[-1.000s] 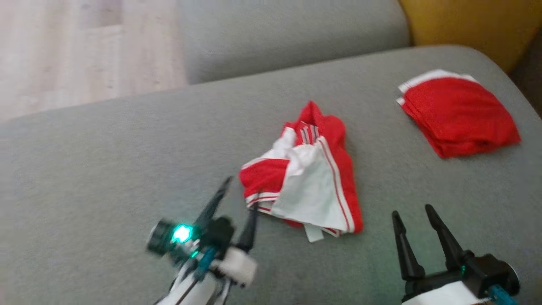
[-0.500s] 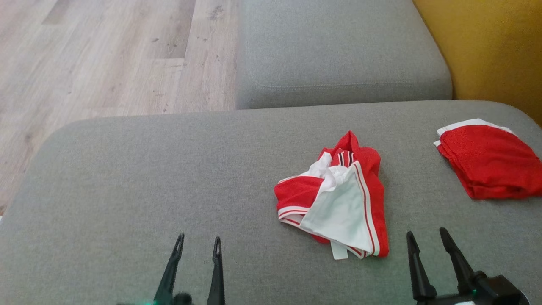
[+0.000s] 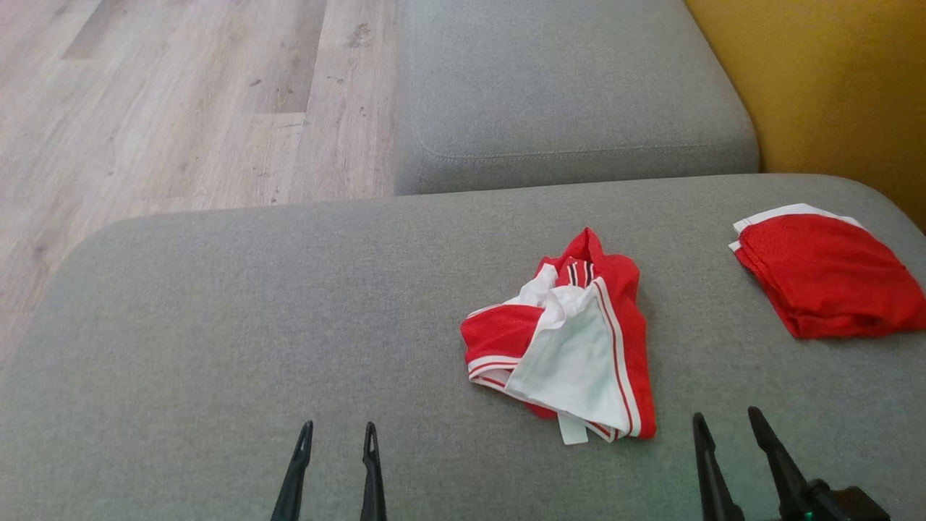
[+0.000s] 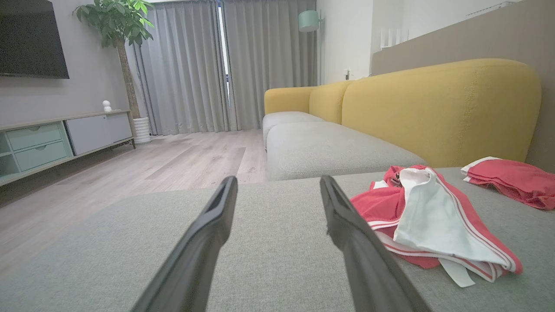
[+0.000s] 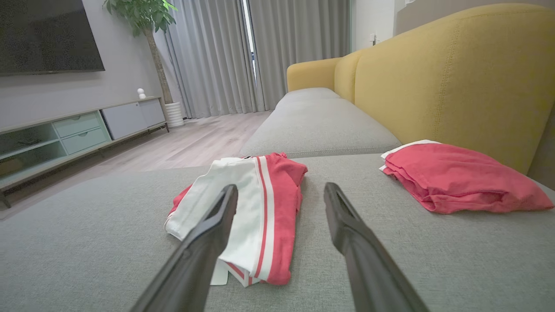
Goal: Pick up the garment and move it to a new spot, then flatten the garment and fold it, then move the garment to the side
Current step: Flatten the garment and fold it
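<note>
A crumpled red and white garment lies in a heap right of centre on the grey sofa cushion. My left gripper stands open at the near edge, well to the garment's left, with nothing between its fingers. My right gripper is open too, just off the garment's near right corner and apart from it. In the left wrist view the garment lies right of the open left gripper. In the right wrist view the garment sits just beyond the left finger of the open right gripper.
A folded red garment rests at the cushion's far right, by the yellow backrest. A second grey cushion lies beyond. Wooden floor runs off to the left, with a TV cabinet further away.
My left gripper has drawn back from the garment's left edge to the near edge of the cushion. The head camera has shifted. The garment lies as before.
</note>
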Motion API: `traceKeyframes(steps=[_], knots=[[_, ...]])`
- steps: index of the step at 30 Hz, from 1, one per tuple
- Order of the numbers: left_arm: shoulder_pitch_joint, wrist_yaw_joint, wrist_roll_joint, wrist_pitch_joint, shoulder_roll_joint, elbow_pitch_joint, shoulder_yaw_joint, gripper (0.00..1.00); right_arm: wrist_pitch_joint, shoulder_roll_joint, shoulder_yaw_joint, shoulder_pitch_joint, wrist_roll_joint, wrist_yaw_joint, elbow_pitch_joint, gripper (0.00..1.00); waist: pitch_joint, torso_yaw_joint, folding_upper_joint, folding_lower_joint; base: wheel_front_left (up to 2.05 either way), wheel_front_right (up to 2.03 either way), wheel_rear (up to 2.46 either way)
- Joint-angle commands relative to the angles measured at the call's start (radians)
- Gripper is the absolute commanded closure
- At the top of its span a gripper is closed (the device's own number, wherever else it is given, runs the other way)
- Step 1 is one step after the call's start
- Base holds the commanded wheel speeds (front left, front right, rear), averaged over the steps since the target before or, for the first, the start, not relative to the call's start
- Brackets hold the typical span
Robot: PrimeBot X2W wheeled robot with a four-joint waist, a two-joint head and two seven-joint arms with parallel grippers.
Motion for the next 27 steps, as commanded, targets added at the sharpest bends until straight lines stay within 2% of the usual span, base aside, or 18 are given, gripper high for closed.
traceKeyframes(steps=[1, 16, 24, 27], knots=[[-0.028, -0.008, 0.011, -0.009, -0.014, -0.031, 0.043, 0.00, -0.011, -0.006, 0.028, -0.035, 0.004, -0.001, -0.034, 0.00, 0.000, 0.000, -0.0001, 0.0000, 0.00, 0.00, 0.00], [-0.010, -0.063, 0.048, -0.009, -0.050, -0.013, 0.104, 0.00, -0.011, -0.006, 0.037, -0.039, 0.005, -0.001, -0.029, 0.00, -0.001, -0.001, -0.0001, 0.0000, 0.00, 0.00, 0.00], [-0.005, -0.080, 0.064, -0.010, -0.059, -0.007, 0.108, 0.00, -0.011, -0.006, 0.040, -0.036, 0.006, -0.001, -0.031, 0.00, 0.002, -0.003, -0.0001, 0.0000, 0.00, 0.00, 0.00], [-0.010, -0.101, 0.074, -0.010, -0.060, 0.015, 0.096, 0.00, -0.011, -0.006, 0.039, -0.037, 0.007, -0.001, -0.033, 0.00, 0.010, -0.001, -0.0001, 0.0000, 0.00, 0.00, 0.00]])
